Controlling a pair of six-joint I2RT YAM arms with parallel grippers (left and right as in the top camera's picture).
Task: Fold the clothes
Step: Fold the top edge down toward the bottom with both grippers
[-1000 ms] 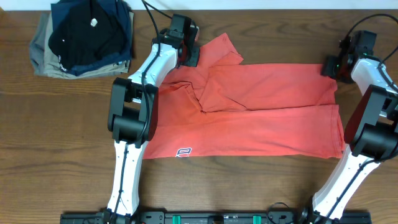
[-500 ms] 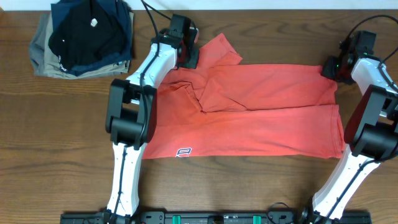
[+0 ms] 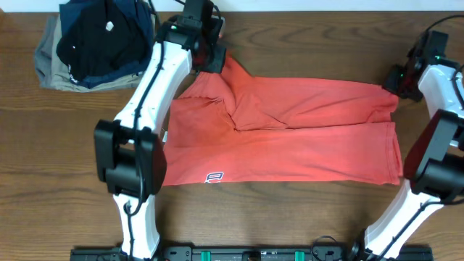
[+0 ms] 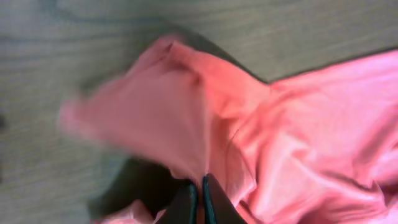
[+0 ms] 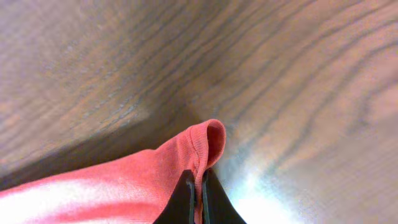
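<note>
The coral-red T-shirt (image 3: 290, 138) lies spread across the table, partly folded, with a small white logo (image 3: 214, 177) near its front hem. My left gripper (image 3: 210, 59) is shut on the shirt's far left corner and holds it lifted; in the left wrist view its fingers (image 4: 200, 194) pinch a fold of red cloth (image 4: 186, 112). My right gripper (image 3: 400, 81) is shut on the far right corner; in the right wrist view its fingers (image 5: 198, 186) clamp the hemmed edge (image 5: 205, 140) above the wood.
A stack of folded black, navy and khaki garments (image 3: 98, 43) sits at the far left corner of the wooden table (image 3: 65, 159). Both arm bases stand at the front edge.
My left gripper has lifted and moved back and left with the shirt's sleeve corner, pulling it upward. My right gripper has shifted right and slightly up, stretching the far edge.
</note>
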